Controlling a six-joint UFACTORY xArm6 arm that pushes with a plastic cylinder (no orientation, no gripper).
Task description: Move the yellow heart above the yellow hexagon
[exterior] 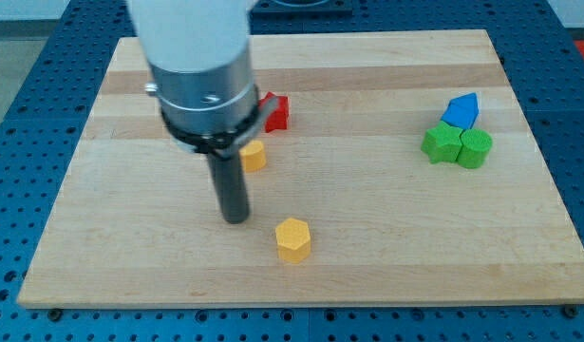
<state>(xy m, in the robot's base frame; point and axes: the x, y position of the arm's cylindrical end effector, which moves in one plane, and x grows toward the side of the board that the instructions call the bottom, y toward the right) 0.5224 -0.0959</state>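
No text, label, brand, number or sign can be read anywhere in the camera view.
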